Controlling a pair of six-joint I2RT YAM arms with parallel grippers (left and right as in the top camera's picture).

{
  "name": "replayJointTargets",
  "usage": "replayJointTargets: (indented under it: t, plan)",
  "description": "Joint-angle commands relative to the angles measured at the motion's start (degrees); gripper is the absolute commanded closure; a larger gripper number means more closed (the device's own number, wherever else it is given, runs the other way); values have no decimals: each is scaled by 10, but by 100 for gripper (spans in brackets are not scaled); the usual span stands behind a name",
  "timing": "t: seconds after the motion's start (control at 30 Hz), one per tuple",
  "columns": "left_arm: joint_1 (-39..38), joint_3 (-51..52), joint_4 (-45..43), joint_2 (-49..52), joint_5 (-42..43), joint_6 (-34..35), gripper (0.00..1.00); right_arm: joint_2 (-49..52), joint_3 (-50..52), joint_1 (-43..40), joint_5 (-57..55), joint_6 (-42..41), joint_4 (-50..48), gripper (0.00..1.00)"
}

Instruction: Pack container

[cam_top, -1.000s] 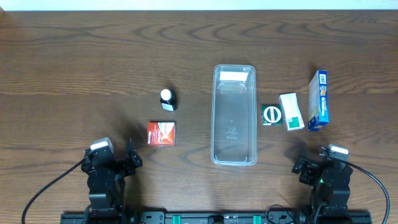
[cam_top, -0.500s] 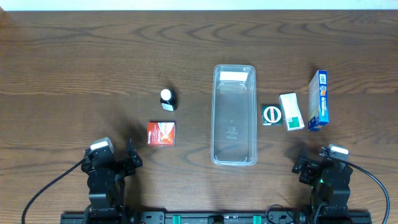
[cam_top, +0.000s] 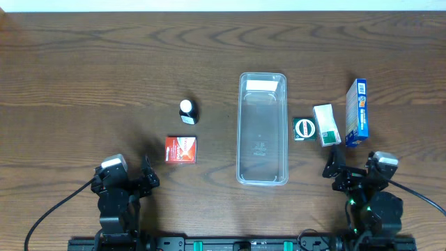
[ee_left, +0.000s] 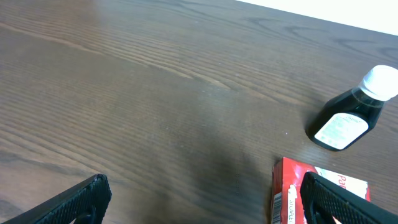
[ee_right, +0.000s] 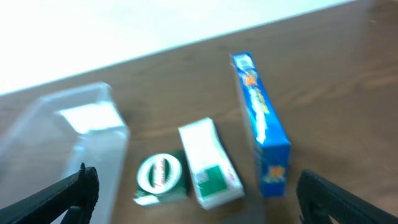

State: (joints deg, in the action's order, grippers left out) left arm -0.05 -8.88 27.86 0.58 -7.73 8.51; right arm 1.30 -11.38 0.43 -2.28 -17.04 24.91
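Note:
The container (cam_top: 263, 143), a long clear tub, lies empty at the table's middle; its far end also shows at the left of the right wrist view (ee_right: 68, 134). To its right lie a green box with a round logo (cam_top: 304, 129) (ee_right: 160, 177), a white-and-green box (cam_top: 326, 125) (ee_right: 210, 163) and a blue box (cam_top: 356, 112) (ee_right: 261, 124). My right gripper (cam_top: 348, 171) (ee_right: 196, 186) hangs open just short of them, holding nothing. At the container's left are a red box (cam_top: 181, 149) (ee_left: 323, 193) and a dark bottle with a white cap (cam_top: 188, 111) (ee_left: 351, 115). My left gripper (cam_top: 146, 174) (ee_left: 202, 186) stands open near the red box.
Dark wood table (cam_top: 104, 70) all round, with bare wood at the far side and far left. Cables run from both grippers outward to the sides.
My right gripper has risen and moved forward toward the three boxes. The left arm and all objects have stayed where they were.

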Motion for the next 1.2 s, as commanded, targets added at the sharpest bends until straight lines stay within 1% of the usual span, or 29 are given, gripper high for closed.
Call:
replayJointTargets:
  t: [0.0,0.07,0.13,0.37,0.43,0.5,0.63,0.77,0.87,0.97,1.07,1.13,1.17]
  plan:
    - [3,10,-1,-2,-4,-10,2,42,-75,-4,40,-19,-5,1]
    - [3,10,-1,-2,-4,-10,2,103,-135,-4,40,-5,10,1]
    - [3,10,-1,-2,-4,-10,2,190,-217,-4,32,17,48,1]
    - [3,10,-1,-2,-4,-10,2,521,-525,-4,-59,66,237,1]
    - [3,10,-1,-2,-4,-10,2,591,-586,-4,-59,78,266,1]
    - [3,10,-1,-2,-4,-10,2,650,-625,-5,-59,87,283,1]
    - [3,10,-1,-2,-4,-10,2,739,-641,-28,-74,98,271,1]
    - [3,10,-1,-2,-4,-10,2,814,-641,-71,-73,84,265,9]
    - [3,10,-1,-2,-4,-10,2,862,-641,-94,-57,77,258,9]
    - [3,10,-1,-2,-4,-10,2,903,-641,-100,-28,77,247,16]
    - [3,10,-1,-2,-4,-10,2,941,-641,-100,-18,77,230,19]
    - [3,10,-1,-2,-4,-10,2,962,-641,-100,-13,77,226,25]
    - [3,10,-1,-2,-4,-10,2,970,-641,-100,-13,77,225,29]
